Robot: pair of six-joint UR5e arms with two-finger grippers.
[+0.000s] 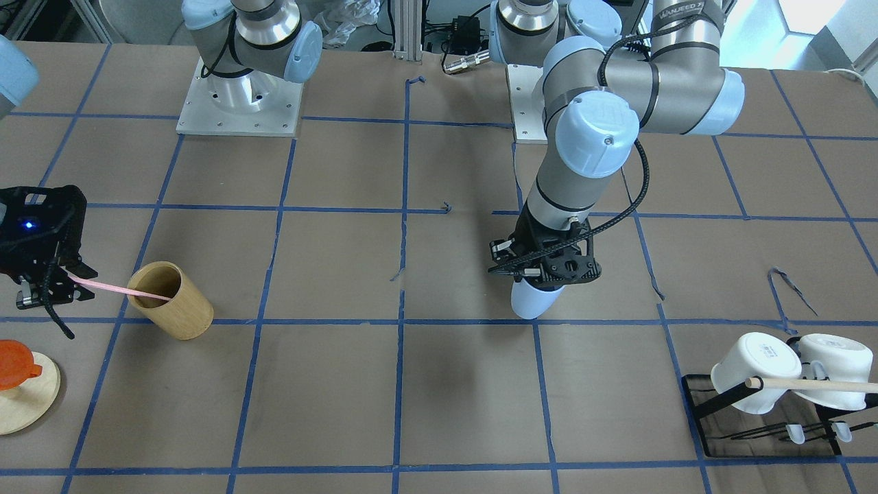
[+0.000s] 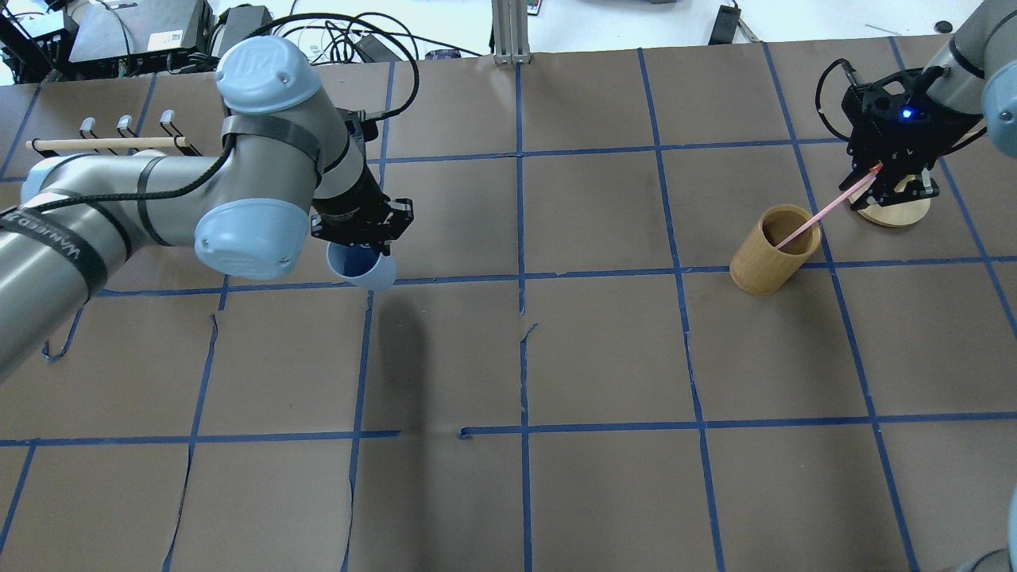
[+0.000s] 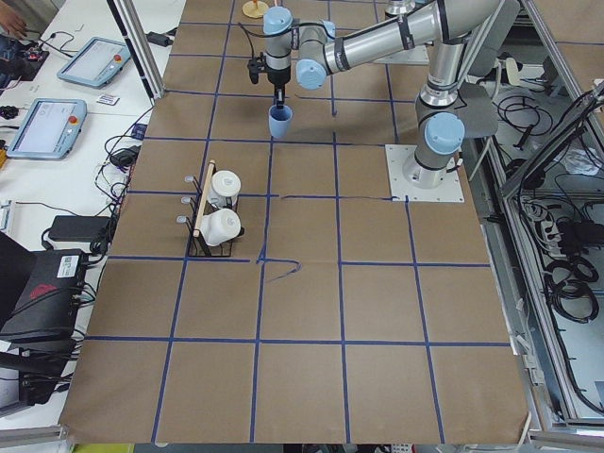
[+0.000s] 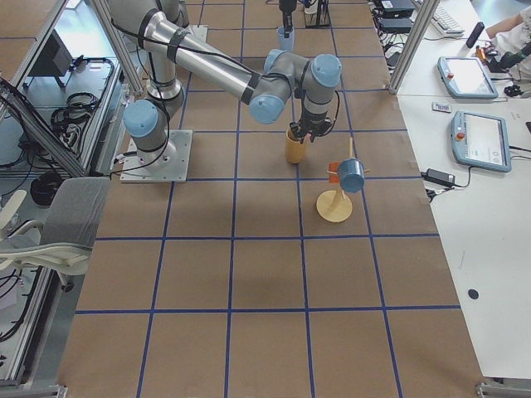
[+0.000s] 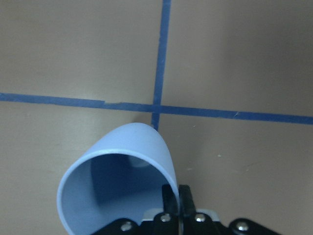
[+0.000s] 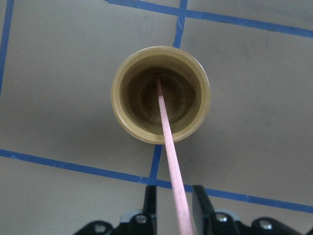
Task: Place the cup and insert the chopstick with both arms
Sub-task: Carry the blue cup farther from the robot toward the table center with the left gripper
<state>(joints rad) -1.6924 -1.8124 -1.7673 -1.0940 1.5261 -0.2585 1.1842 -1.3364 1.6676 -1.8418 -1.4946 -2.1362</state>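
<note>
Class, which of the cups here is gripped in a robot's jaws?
The light-blue cup, rim pinched by the left gripper. The white cups sit on their rack; the bamboo cup stands free on the table.

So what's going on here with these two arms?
Two robot arms are working at once. The left gripper holds a light blue cup by its rim, over a crossing of blue tape lines. The right gripper has a pink chopstick between its fingers, with the tip already down inside the upright bamboo holder. The jaws are not yet clamped on it.
</note>
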